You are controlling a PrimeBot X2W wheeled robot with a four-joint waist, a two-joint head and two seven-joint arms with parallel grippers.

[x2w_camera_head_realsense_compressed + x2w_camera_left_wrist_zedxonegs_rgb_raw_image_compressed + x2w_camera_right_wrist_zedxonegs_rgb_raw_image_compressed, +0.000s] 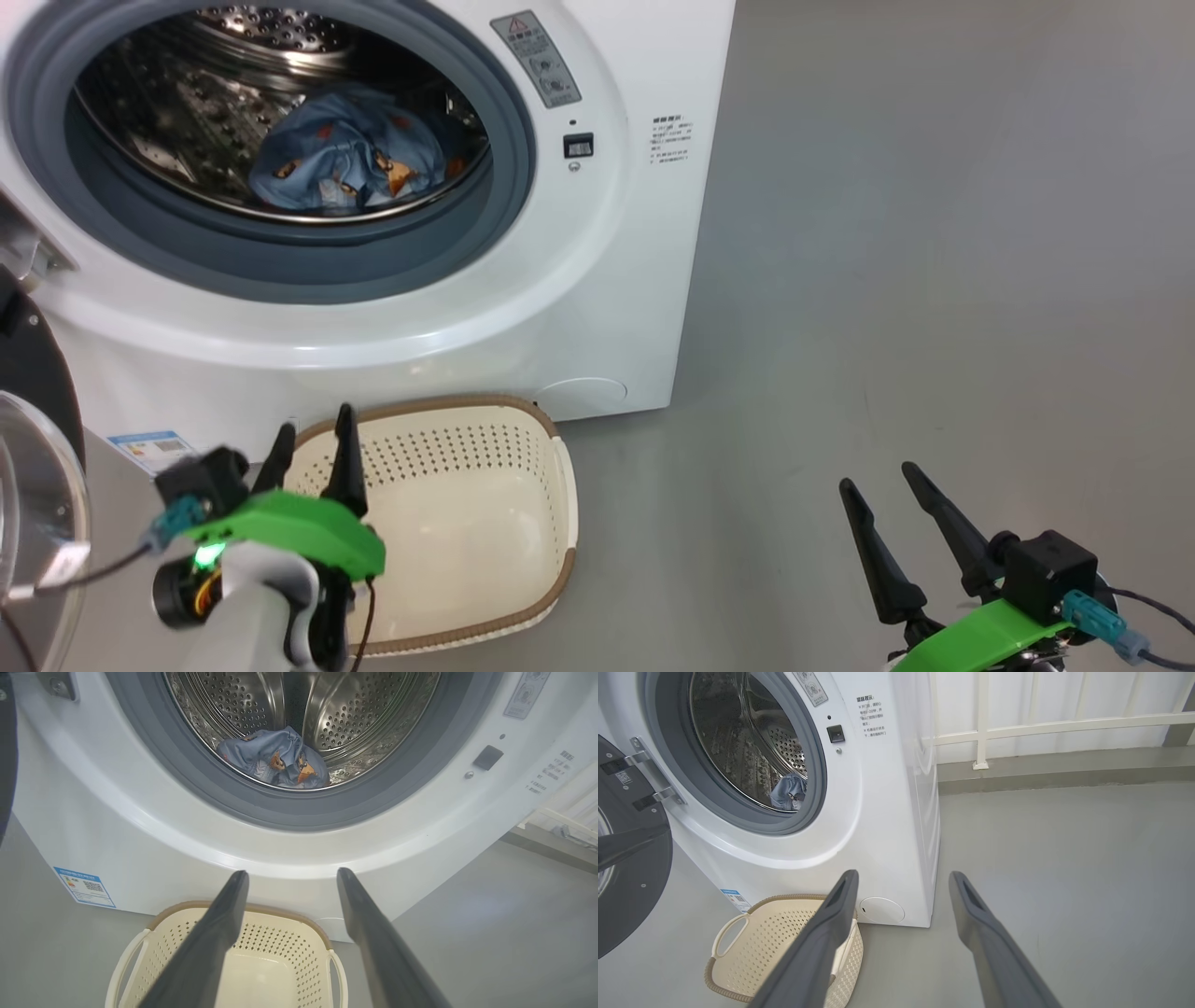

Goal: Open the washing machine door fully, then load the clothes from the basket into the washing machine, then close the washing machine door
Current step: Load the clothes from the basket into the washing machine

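Observation:
The white washing machine stands with its door swung open at the left. The light blue clothes with orange prints lie inside the steel drum. On the floor in front sits the cream basket, with nothing in it. My left gripper hovers open over the basket's left rim, holding nothing. My right gripper is open over bare floor, to the right of the machine.
Grey floor stretches to the right of the machine. A white railing and a raised kerb run along the back wall. A blue label sticker sits low on the machine's front.

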